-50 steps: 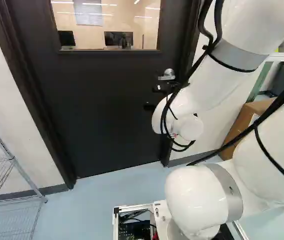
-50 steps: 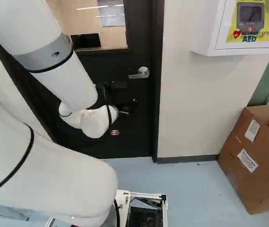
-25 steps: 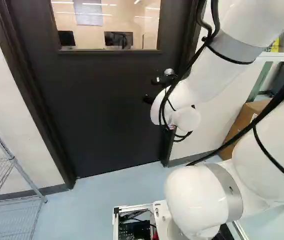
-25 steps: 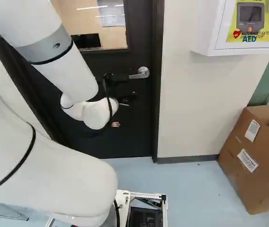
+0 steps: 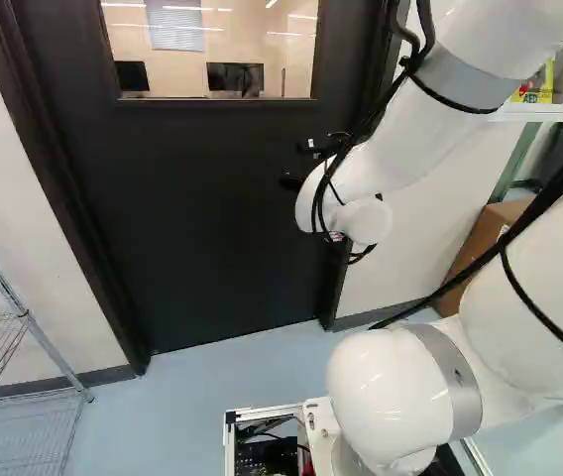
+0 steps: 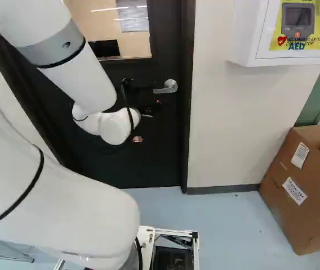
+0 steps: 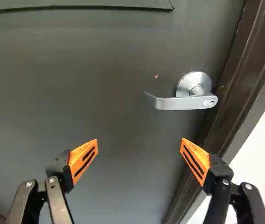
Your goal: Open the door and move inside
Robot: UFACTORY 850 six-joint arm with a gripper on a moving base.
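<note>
- door point(image 5: 192, 208): one, black, closed in its frame point(image 7: 247, 70), with a window point(image 5: 212, 50) above.
- handle point(image 7: 181, 103): one, silver lever, on the door close to the frame; long axis about level, free end pointing away from the frame.
- gripper point(image 7: 139, 144): one, spread wide, nothing between its orange pads point(image 7: 84, 161).
- placing: handle lies ahead of the gripper, above the midpoint of the fingertips and off toward the frame; lever runs roughly along the line from finger to finger, not across it.
- next move, by judgement: shift up and frameward, then bear down on the lever; a straight advance probably passes beneath it.
- obscured: handle, in the left base view, behind the arm point(image 5: 400, 149); gripper, dark on dark in both base views.
- uncertain: remaining gap to the door; latch, unseen.
</note>
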